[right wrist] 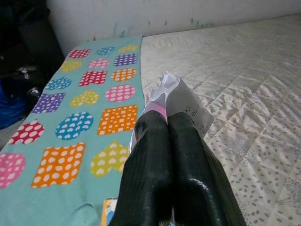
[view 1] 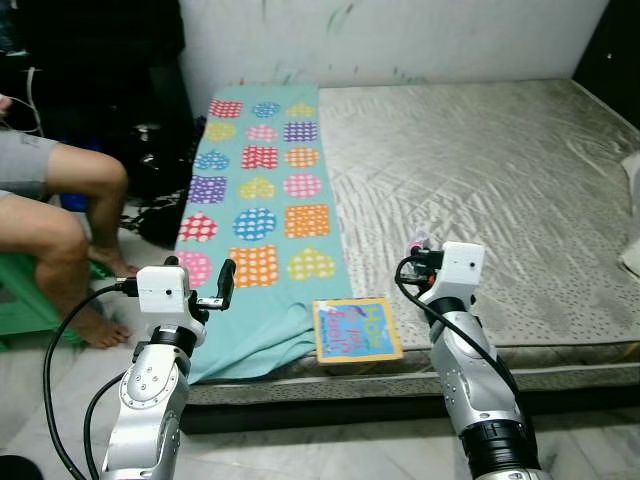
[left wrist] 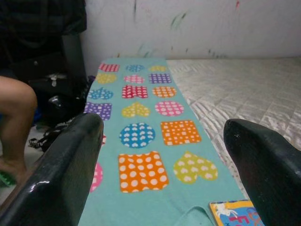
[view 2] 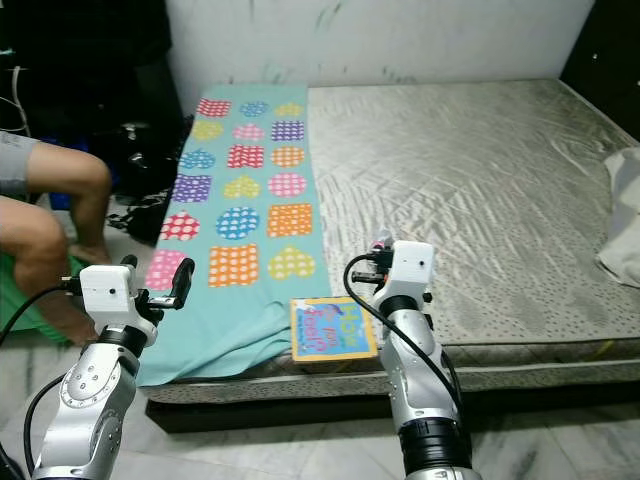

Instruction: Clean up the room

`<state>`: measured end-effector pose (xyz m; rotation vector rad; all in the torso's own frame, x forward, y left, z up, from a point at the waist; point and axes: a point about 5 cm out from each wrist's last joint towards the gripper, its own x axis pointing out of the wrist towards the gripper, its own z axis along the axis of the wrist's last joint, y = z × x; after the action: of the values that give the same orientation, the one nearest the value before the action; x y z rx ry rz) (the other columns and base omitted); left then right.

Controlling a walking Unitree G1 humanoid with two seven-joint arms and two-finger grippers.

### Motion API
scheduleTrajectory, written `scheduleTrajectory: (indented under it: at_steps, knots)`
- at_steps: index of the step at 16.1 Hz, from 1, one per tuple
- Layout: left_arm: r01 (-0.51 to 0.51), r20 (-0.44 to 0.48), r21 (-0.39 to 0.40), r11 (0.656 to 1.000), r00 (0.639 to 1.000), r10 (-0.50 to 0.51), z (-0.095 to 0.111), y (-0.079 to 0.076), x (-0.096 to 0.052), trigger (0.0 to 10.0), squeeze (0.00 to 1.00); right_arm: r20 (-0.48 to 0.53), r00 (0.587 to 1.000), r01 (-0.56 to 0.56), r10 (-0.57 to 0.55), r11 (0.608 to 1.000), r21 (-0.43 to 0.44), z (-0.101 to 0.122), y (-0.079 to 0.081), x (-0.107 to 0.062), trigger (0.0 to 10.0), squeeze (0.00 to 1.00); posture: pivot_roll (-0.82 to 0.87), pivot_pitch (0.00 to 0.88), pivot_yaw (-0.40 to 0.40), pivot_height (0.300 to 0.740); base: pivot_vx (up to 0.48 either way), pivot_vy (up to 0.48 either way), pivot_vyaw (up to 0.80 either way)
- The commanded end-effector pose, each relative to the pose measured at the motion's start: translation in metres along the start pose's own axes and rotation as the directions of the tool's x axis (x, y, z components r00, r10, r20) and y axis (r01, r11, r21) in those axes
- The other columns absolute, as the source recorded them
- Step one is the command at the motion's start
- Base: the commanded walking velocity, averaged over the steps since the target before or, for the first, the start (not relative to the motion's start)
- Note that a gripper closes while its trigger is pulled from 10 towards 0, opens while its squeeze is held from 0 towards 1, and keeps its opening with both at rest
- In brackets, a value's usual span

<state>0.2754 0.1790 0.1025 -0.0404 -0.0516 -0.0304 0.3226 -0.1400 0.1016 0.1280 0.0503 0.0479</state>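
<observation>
Grey quilted mattress [view 1: 480,190] lies on a low dark bed base ahead of me, against a scuffed white wall [view 1: 400,35]. My right gripper [right wrist: 167,123] hangs over the mattress's near edge, its two black fingers pinched together on a small crumpled white-and-pink wrapper [right wrist: 181,101] that sticks out past the tips. My left gripper [view 1: 222,285] is held up with its fingers spread wide and nothing between them, at the near corner of a teal blanket printed with bright dotted hearts and squares [view 1: 262,215]. That blanket covers the mattress's left strip and spills over the front edge. Just beside it, between my two arms, a thin picture book with a yellow border and blue cover [view 1: 356,329] lies flat at the mattress's front edge. Off to my left a person's bare legs [view 1: 60,220] show, seated on a green stool [view 1: 22,300]
</observation>
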Motion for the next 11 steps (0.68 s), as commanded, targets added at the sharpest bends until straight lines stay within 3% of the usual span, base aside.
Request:
scheduleTrajectory:
  at_steps: [1,4,6,11]
  knots:
    - [-0.020,-0.001,0.013,1.000,1.000,0.020,0.000,0.004,0.000,10.0,0.00,0.029,0.999,-0.032,0.032,0.999,-0.003,0.005,0.006,-0.001,10.0,0.00,-0.05,0.046,0.033,0.740,0.000,0.000,0.00]
    - [-0.051,0.001,-0.006,0.999,0.999,0.051,0.000,0.006,-0.006,10.0,0.00,0.034,0.997,-0.067,0.069,0.997,-0.037,0.008,0.008,0.000,10.0,0.00,-0.04,0.068,-0.011,0.740,0.000,0.000,0.00]
    - [-0.100,-0.025,-0.044,0.994,0.995,0.099,-0.004,0.015,-0.012,10.0,0.00,0.019,0.996,-0.082,0.082,0.996,-0.027,0.006,0.011,0.001,10.0,0.00,-0.02,0.085,-0.033,0.740,0.000,0.000,0.00]
    - [-0.072,-0.027,-0.046,0.996,0.997,0.071,-0.003,0.011,-0.015,10.0,0.00,0.006,0.995,-0.095,0.095,0.995,-0.019,0.003,0.014,0.000,10.0,0.00,-0.02,0.092,-0.048,0.740,0.000,0.417,0.00]
